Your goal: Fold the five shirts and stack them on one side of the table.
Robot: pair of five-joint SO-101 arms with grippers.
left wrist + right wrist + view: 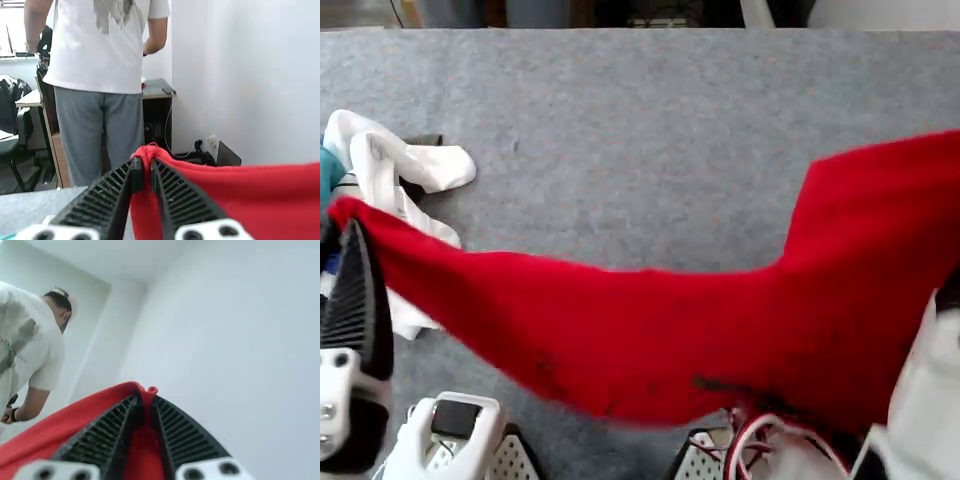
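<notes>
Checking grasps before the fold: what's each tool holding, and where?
Both hold the red shirt: left tool pinches a bunched edge at one end, right tool the other end; it sags between them above the table.

- Table (650,120): flat top covered edge to edge in grey felt-like fabric, running to the far edge.
- White shirt (395,165): crumpled in a loose heap on the grey cover at one side edge, with a sleeve thrown out toward the middle.
- Teal cloth (328,172): small patch at the very edge, touching the white shirt.
- Dark cloth (420,142): a scrap just beside the heap's far side.
</notes>
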